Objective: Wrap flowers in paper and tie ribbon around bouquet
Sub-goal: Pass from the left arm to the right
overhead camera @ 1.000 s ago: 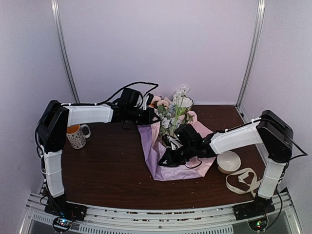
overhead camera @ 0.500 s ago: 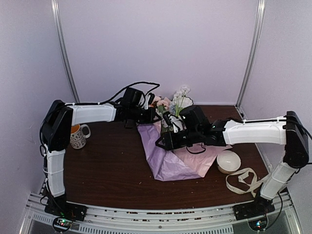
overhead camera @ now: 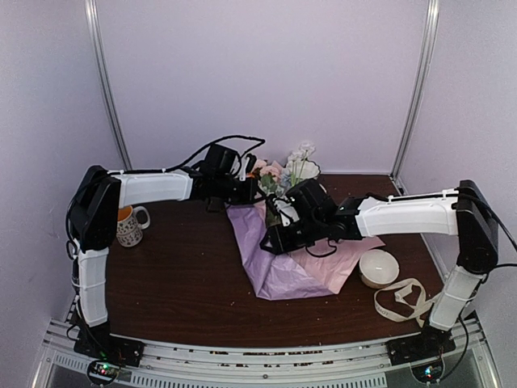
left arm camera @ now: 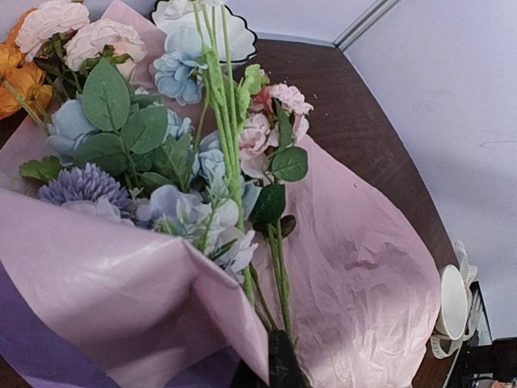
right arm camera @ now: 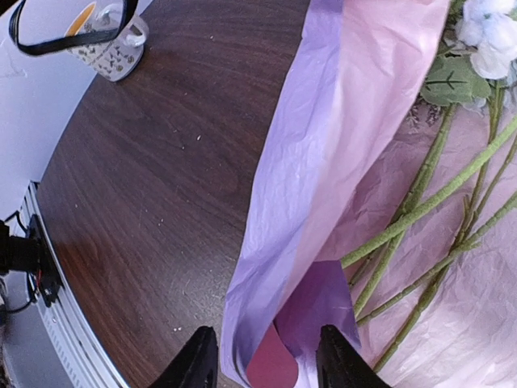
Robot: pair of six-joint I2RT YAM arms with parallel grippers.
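Pale lilac booth walls, dark wood counter (overhead camera: 178, 275), with a mug (overhead camera: 128, 225) off at the left and a white bowl (overhead camera: 378, 267) at the right. We're mid-wrap, I'd say. The paper (overhead camera: 283, 271) is spread in the middle of the counter, pink side up. The flowers (left arm camera: 186, 162) lie on it with their heads toward the back wall and their stems running down the sheet. The paper's left side is turned up into a flap, lilac on the outside, standing just beside the stems but not yet across them. The left gripper (overhead camera: 252, 190) is at the far end of that flap near the blooms. It's closed, and from its wrist view it looks pinched on the paper's edge, though the fingers themselves are mostly hidden. The right gripper (right arm camera: 268, 333) sits low over the near end of the flap, roughly half open. The folded lip lies in the gap between the fingers, but nothing is actually clamped. The ribbon (overhead camera: 404, 299) is in a floppy loop at the near right, next to the bowl and well apart from the paper, so tying is a long way off. My guess for the next move is that the right gripper closes on that lip and carries it over the stems while the left one lets go of its end. The paper's thin and crinkly, so it could slip or tear, and the stems could roll out from under it.
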